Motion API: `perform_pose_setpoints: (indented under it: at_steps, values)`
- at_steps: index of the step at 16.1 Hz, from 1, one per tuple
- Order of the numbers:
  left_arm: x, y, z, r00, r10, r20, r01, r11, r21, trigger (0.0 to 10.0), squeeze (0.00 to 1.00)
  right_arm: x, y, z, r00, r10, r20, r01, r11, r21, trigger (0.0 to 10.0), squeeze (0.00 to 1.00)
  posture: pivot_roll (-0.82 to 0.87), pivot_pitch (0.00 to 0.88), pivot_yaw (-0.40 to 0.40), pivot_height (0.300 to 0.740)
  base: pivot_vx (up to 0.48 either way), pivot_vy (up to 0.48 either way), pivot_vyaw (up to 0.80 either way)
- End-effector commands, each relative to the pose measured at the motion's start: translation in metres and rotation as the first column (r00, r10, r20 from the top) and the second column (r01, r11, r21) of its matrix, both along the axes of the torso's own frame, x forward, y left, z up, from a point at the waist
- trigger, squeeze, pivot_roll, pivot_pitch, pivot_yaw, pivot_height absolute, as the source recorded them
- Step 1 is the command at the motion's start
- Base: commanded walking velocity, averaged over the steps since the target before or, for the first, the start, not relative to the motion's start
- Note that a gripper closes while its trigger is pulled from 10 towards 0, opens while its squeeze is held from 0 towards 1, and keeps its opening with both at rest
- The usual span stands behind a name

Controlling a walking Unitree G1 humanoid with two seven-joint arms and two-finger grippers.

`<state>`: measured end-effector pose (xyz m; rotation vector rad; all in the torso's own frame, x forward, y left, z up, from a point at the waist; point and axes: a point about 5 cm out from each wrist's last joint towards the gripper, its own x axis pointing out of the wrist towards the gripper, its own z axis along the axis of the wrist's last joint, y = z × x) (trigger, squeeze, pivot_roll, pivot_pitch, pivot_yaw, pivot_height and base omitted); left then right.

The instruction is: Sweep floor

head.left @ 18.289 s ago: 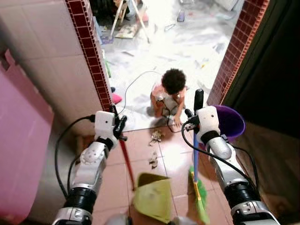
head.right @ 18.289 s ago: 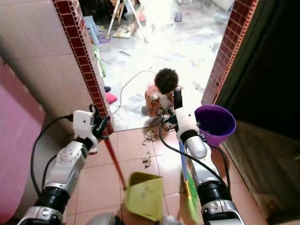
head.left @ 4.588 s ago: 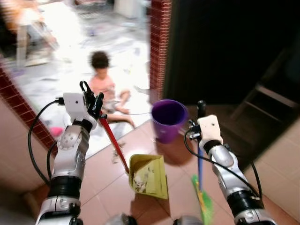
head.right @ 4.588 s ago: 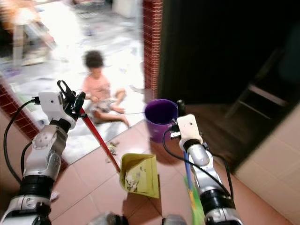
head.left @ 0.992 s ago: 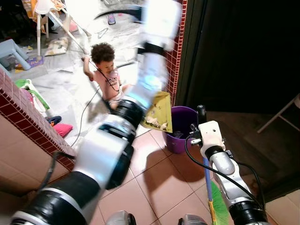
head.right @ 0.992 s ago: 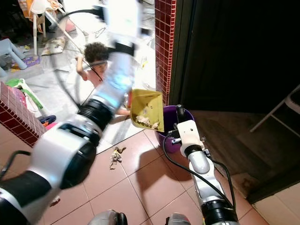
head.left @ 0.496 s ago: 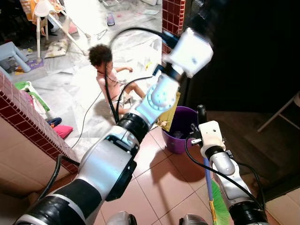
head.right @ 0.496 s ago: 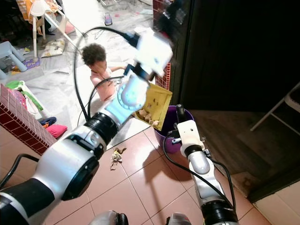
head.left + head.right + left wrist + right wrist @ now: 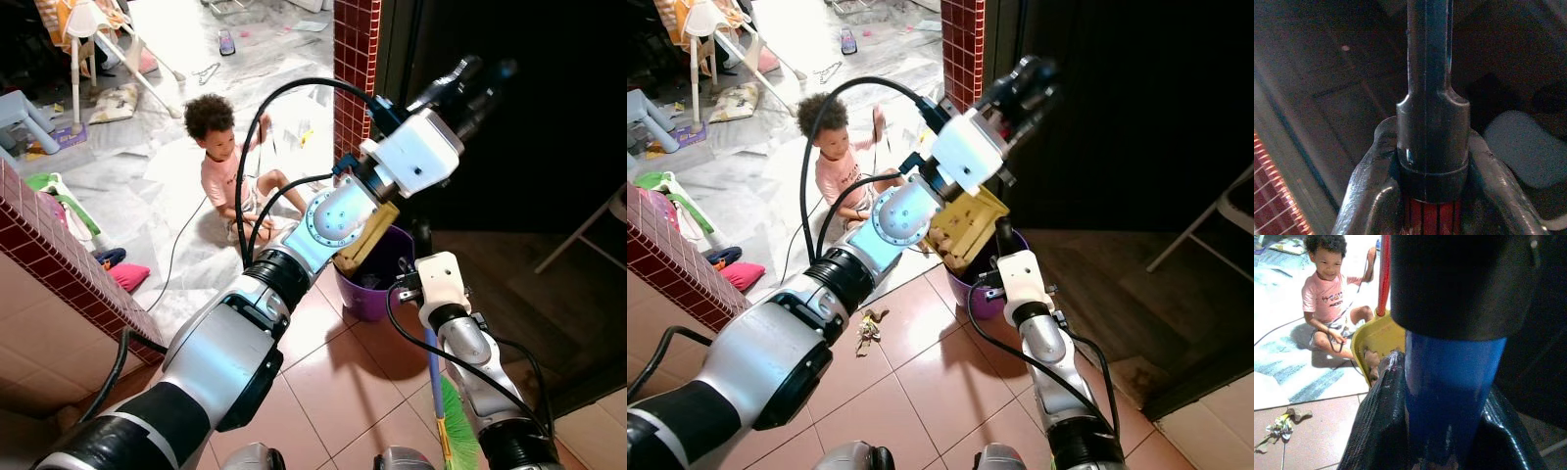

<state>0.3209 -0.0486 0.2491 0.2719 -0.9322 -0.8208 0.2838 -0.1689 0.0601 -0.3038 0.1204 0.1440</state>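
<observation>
At upper right, the left pincer (image 9: 468,83) clamps the red handle of a yellow dustpan (image 9: 965,232), tipped with scraps over a purple bucket (image 9: 372,294). The right pincer (image 9: 419,235), lower right, grips a blue broom (image 9: 436,392). A child (image 9: 227,166) sits on the floor at upper left; litter (image 9: 868,324) lies on the tiles.

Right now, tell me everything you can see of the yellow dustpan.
The yellow dustpan looks like plastic, with a long red handle whose black end sits clamped between the left gripper's fingers. It is raised off the floor and tipped mouth-down over the purple bucket, beside the red brick pillar. Brownish debris lies inside near its lower lip.
</observation>
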Motion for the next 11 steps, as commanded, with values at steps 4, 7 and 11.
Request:
perform_pose_setpoints:
  at_steps: [4, 7, 11]
  values:
    - [-0.036, -0.043, 0.006, 0.986, -0.163, -0.017, 0.161, 0.981, -0.113, 10.0, 0.0, 0.006, 0.003, 0.007, 0.999, 0.007, 0.037, -0.007, 1.0, 0.005, 10.0, 0.0, -0.21, 0.0, 0.12, 0.74, 0.0, 0.0, 0.0]
    - [-0.027, -0.035, 0.008, 0.992, -0.12, -0.042, 0.114, 0.985, -0.128, 10.0, 0.0, 0.006, 0.002, 0.007, 0.999, 0.003, 0.036, -0.003, 1.0, 0.004, 10.0, 0.0, -0.21, 0.0, 0.119, 0.74, 0.0, 0.0, 0.0]
    - [0.015, 0.002, 0.039, 0.987, 0.09, -0.136, -0.123, 0.957, -0.262, 10.0, 0.0, 0.008, 0.0, 0.011, 0.997, -0.01, 0.072, 0.011, 1.0, -0.013, 10.0, 0.0, -0.21, 0.0, 0.112, 0.74, 0.0, 0.0, 0.0]
